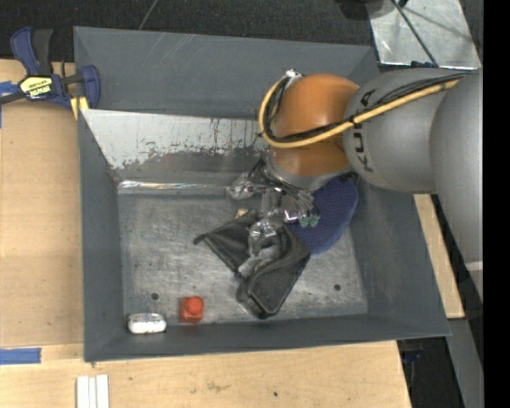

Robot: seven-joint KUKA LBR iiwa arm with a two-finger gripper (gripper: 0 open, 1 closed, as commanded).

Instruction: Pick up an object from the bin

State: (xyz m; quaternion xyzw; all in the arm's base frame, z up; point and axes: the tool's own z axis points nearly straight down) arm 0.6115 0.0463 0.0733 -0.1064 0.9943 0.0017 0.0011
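Note:
My gripper (262,246) reaches down in the middle of the bin, right over a crumpled black cloth-like thing (272,283). Its metal fingertips touch the top of that black thing, which spreads from the bin's centre toward the front. Whether anything is between the fingers is hidden. A dark blue round thing (333,215) lies just right of the gripper, partly under the arm.
A small red block (191,308) and a silvery oval piece (146,322) lie near the bin's front left corner. The arm with its orange cover hangs over the bin's back right part.

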